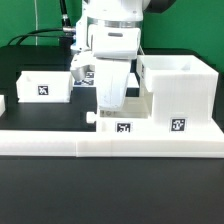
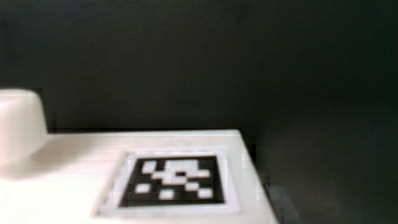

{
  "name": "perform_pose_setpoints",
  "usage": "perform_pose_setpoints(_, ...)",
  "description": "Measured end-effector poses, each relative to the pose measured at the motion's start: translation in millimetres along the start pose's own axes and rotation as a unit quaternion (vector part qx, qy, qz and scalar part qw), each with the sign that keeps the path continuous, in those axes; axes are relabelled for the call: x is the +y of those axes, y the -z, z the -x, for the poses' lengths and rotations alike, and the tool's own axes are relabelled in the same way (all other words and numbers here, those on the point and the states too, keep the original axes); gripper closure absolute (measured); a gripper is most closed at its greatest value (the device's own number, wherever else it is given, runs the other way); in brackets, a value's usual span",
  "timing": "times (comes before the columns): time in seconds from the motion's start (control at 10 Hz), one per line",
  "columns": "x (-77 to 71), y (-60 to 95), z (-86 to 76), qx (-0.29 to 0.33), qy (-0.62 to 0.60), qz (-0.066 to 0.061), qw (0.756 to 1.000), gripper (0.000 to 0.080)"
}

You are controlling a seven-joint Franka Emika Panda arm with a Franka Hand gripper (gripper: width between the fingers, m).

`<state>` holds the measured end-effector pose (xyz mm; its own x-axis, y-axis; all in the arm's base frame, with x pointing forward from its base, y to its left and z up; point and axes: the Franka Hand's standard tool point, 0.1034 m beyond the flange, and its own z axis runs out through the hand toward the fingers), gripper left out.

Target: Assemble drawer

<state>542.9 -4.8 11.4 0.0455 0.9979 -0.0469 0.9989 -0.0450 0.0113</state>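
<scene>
Obs.: one drawer part meets the tall shell and another stands apart on the table, all close to the edge bounded by the long white rail.

- Tall shell: upright, open top, against the rail toward the table corner on the exterior view's right. We judge the rail serves as a backstop, so that parts pushed together do not slide off.
- Small tray: open side up, well apart from the shell, farther from the rail on the exterior view's left. Nothing is in contact with it.
- Low white piece: lies along the rail just beside the shell. A small knob shows at the end away from the shell. It touches the shell.

Pincer: pointing straight down over the low white piece, near its knob end. The wrist view shows that piece's flat face and its marker tag close below. The fingers cannot be made out in either view, so we cannot tell how far open it is or whether it grips anything (the pale rounded shape at the wrist view's margin is unidentified).

Judgement: the vertical pose suits a press or grasp from above on the low piece, probably to seat it toward the shell. Assembly looks early.
</scene>
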Motion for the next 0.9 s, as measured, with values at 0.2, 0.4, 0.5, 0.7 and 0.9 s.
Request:
perform_pose_setpoints(0.2, -0.1, -0.2, -0.1, 0.000, 0.001, 0.000, 1.000, 0.0757)
perform_pose_setpoints(0.4, 0.5, -0.7, -2.1, -0.006, 0.020, 0.002, 1.000, 0.0757)
perform_pose_setpoints(0.5, 0.9, -1.1, -1.4, -0.007, 0.021, 0.002, 1.000, 0.0757)
perform_pose_setpoints(0.7, 1.0, -1.1, -0.5, -0.007, 0.019, 0.002, 1.000, 0.0757)
perform_pose_setpoints(0.9, 1.3, -1.3, -1.8, -0.008, 0.021, 0.002, 1.000, 0.0757)
